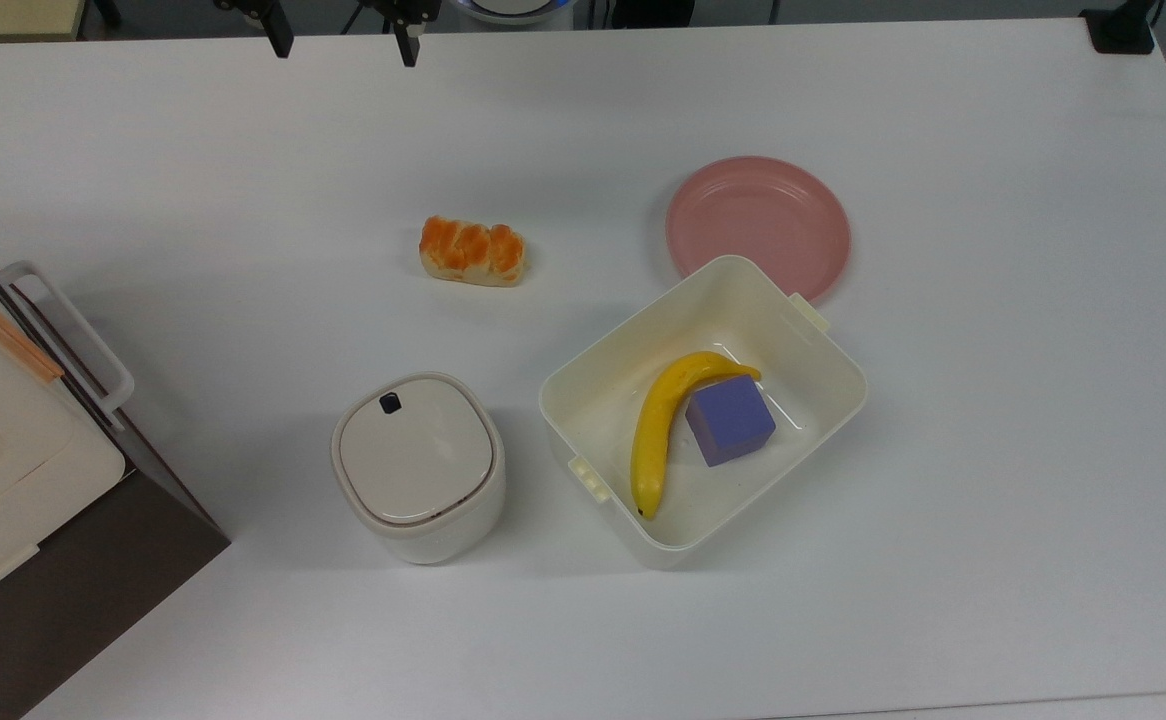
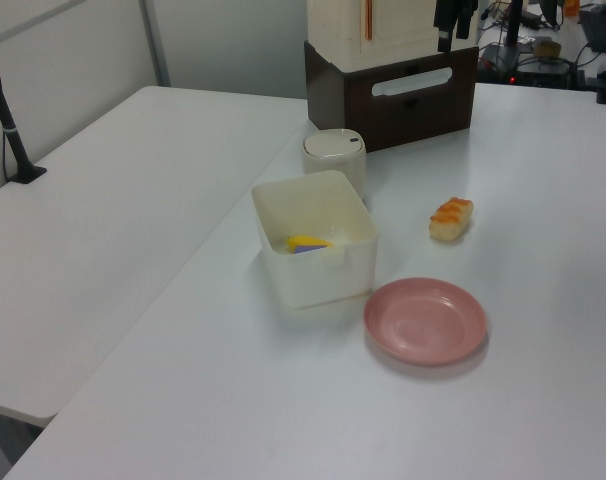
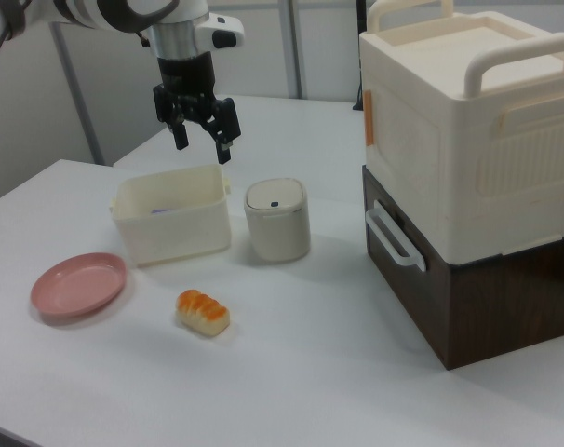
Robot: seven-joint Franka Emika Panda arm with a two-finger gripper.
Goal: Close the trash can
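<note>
White table (image 1: 943, 500), lidded trash can (image 1: 417, 467), open pincer (image 3: 203, 144) aloft.

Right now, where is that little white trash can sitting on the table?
In the top view, the trash can stands low and left of centre, lid shut, between the open tub on its right and the big stacked box on its left.

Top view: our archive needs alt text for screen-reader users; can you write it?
A closed cream trash can stands on a white table beside an open tub holding a banana and purple cube. A bread roll and pink plate lie beyond; the open gripper hangs at the far edge.
</note>
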